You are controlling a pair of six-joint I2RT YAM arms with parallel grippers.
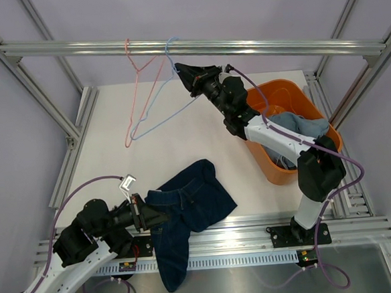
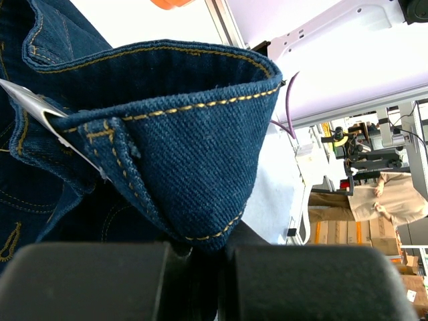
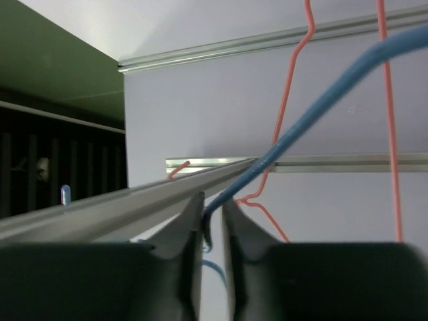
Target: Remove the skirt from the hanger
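Black fingers (image 2: 87, 281) of the left end effector (image 2: 207, 257) fill the bottom of the left wrist view, closed tight on a folded, stitched edge of the skirt (image 2: 180, 154). A white tag (image 2: 33, 107) pokes out of the denim on the left. From above, this end effector (image 1: 141, 214) sits low at the near left of the tabletop (image 1: 116, 165), pinching the skirt's (image 1: 186, 207) left edge. The tag (image 1: 126, 183) shows just behind it. The skirt lies crumpled on the tabletop near the front. One part spills over the near edge onto the frame rails between the two arm bases. It is off the hanger (image 1: 163, 120) and well apart from it.

The right end effector (image 3: 212, 221) is all but closed, with the hanger's (image 3: 334, 101) thin blue wire caught between its fingers (image 3: 184, 234). From above, the right arm reaches up and back, and its end effector (image 1: 180, 70) holds the wire just under the hook. The hook hangs on the overhead rail (image 1: 276, 45). A pink hanger (image 3: 391, 134) hangs on the same rail just to the left, its wire crossing the blue one. An orange bin (image 1: 292, 89) stands on the right of the tabletop under the right arm, with blue-grey cloth (image 1: 298, 122) inside.
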